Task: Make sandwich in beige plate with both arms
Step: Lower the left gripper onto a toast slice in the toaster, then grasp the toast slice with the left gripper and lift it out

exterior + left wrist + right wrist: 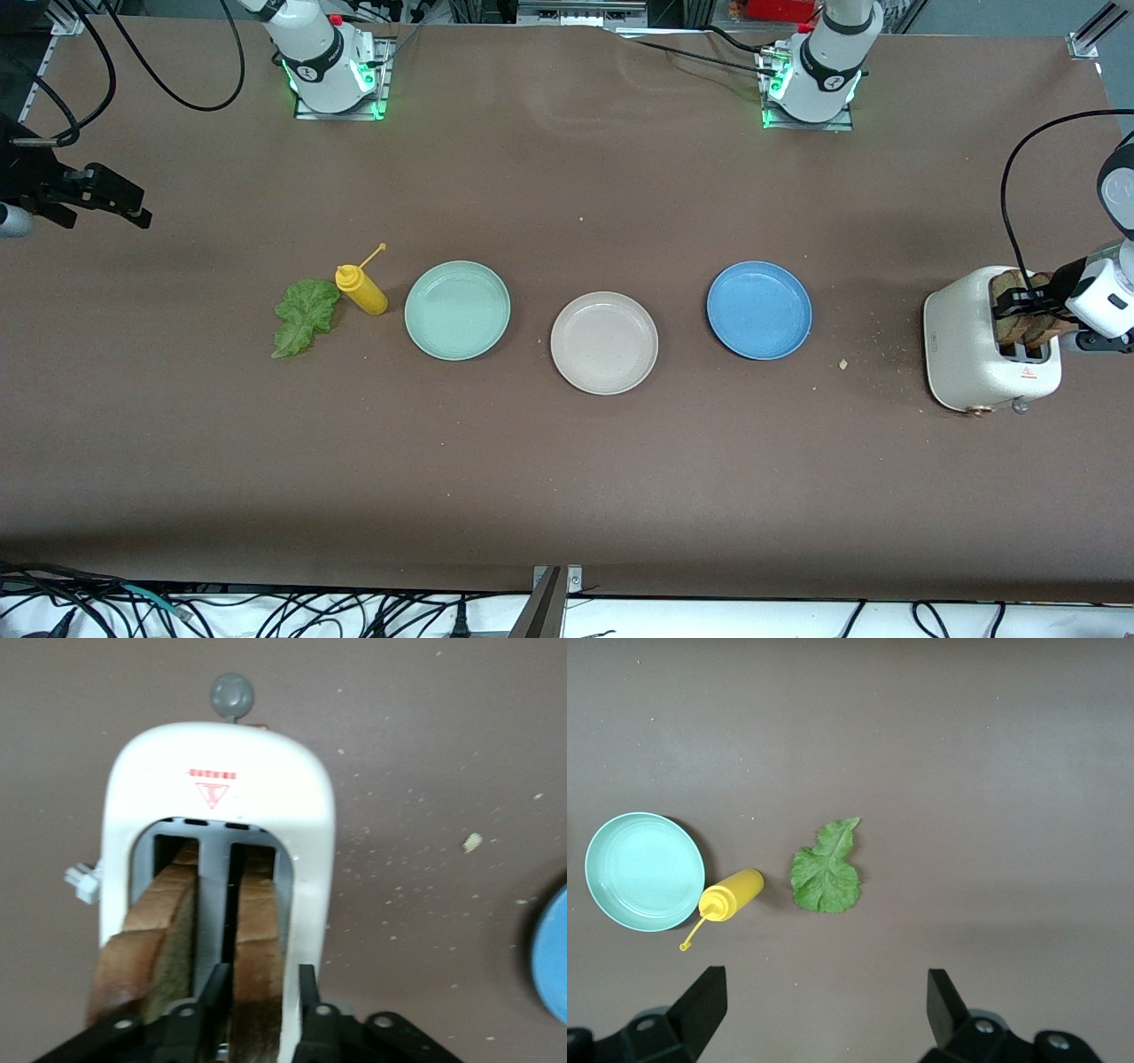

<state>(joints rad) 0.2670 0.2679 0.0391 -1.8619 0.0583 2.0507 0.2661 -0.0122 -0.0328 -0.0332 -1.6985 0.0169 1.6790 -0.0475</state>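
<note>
Straddling bread slice [259, 948] — left jaws, toaster [221, 788]

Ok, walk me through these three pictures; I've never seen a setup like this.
Two white robot arms stand at a brown table. The wide picture looks down from across the table; the other two come from cameras on each arm's wrist.

On the table lie a lettuce leaf, a yellow squeeze bottle, then a green plate, a beige plate and a blue plate, all bare. At the left arm's end stands a white toaster with two bread slices.

The left gripper is over the toaster, its fingers either side of one bread slice. The right gripper waits open, above the lettuce.
</note>
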